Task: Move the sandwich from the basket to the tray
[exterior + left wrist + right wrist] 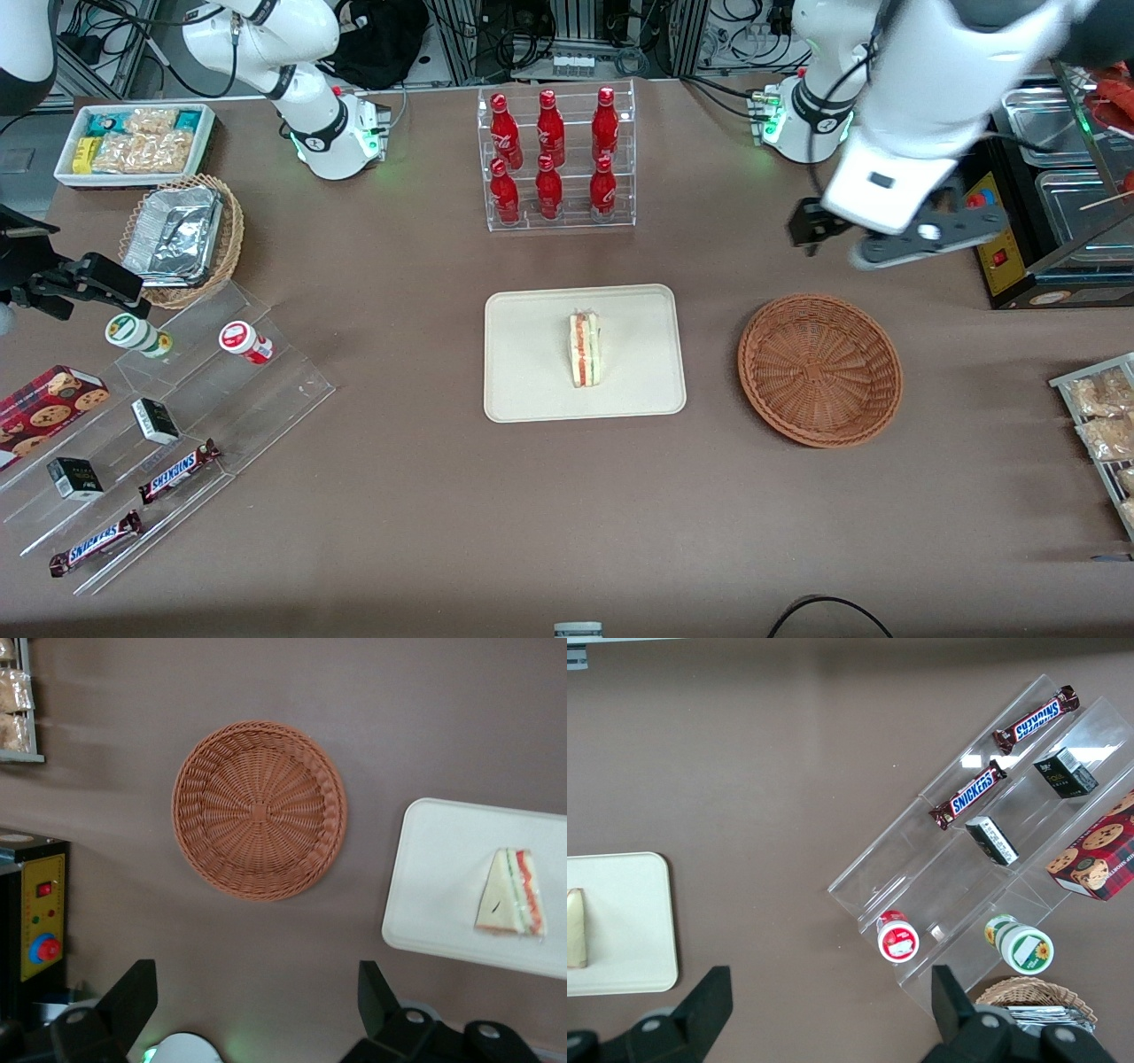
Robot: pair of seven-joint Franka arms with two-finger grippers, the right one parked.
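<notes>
The sandwich point(585, 350) point(514, 895), a pale bread wedge with an orange-red and green stripe, lies on the cream tray point(532, 372) point(443, 868) in the middle of the table. The round reddish-brown wicker basket point(819, 368) point(259, 811) sits beside the tray, toward the working arm's end, with nothing in it. My left gripper point(886, 237) point(255, 992) hangs high above the table, farther from the front camera than the basket. It is open, with only bare tabletop between its fingers. An edge of the sandwich point(574, 926) and tray point(629, 930) shows in the right wrist view.
A clear rack of red bottles point(554, 159) stands farther back than the tray. A black box with a yellow panel point(1010, 257) and snack packets point(1103, 416) are at the working arm's end. A stepped acrylic display point(159, 425), foil basket point(182, 239) and snack bin point(133, 142) fill the parked arm's end.
</notes>
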